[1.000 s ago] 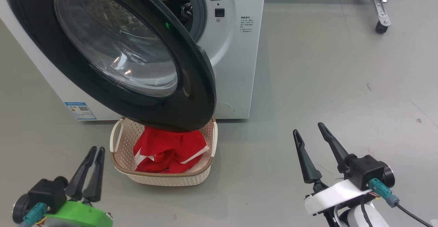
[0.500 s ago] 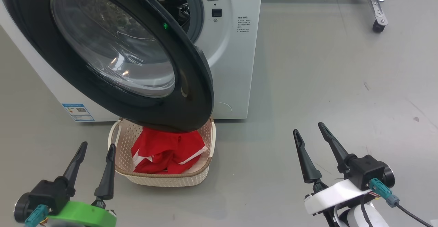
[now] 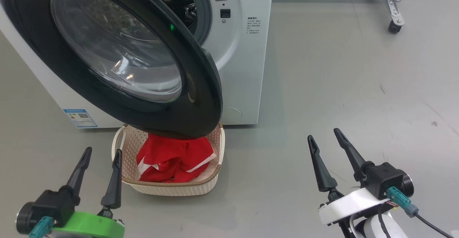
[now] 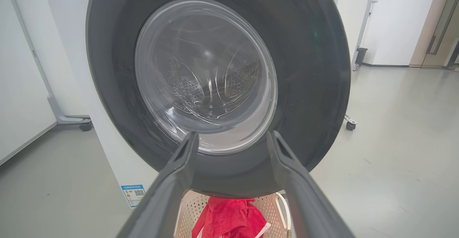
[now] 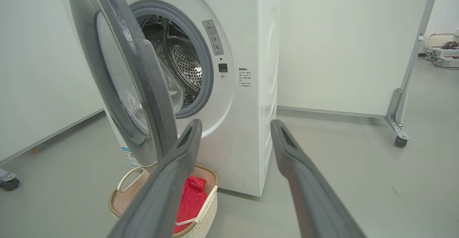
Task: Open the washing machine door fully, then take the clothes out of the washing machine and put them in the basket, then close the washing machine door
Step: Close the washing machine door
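The open washing machine door (image 3: 200, 98) overhangs the basket (image 3: 172, 185) of red clothes (image 3: 168, 161); a castered frame (image 3: 393, 12) stands well apart. The left gripper (image 3: 103, 151) and right gripper (image 3: 322, 134) both gape wide, holding nothing.

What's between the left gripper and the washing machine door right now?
Nothing: in the left wrist view the open left gripper faces the washing machine door across bare air. The basket of clothes sits lower, under the door's bottom edge.

Red, white-trimmed clothes (image 3: 172, 161); cream perforated basket (image 3: 168, 190) — seemingly brown-rimmed.
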### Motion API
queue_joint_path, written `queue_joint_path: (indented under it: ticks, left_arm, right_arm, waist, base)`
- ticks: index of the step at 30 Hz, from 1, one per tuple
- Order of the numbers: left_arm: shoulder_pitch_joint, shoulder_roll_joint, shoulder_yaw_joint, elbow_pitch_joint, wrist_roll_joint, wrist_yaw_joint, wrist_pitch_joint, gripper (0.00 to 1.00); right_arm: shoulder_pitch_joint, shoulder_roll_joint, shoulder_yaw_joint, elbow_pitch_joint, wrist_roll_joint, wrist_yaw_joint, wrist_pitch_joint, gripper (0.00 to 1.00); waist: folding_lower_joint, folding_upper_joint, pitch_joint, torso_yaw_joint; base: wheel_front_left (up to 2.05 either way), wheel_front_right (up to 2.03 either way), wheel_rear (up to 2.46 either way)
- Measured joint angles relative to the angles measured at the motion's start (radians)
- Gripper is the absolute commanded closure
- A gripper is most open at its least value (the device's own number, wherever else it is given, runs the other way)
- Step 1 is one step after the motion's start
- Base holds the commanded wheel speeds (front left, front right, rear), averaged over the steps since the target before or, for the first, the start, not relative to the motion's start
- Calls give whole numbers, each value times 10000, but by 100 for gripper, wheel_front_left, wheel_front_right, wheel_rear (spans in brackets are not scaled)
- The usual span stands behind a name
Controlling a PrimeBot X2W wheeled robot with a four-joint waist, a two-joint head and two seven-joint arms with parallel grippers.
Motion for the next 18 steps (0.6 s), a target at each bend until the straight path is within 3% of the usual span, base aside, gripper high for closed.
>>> queue_joint_path:
  ticks: [18]
  left_arm:
    - [124, -318, 286, -21, 387, -182, 0, 0]
  right_arm:
    - [0, 19, -8, 44, -2, -2, 0, 0]
  waist:
    - [0, 0, -49, -1]
  base:
    - [0, 0, 0]
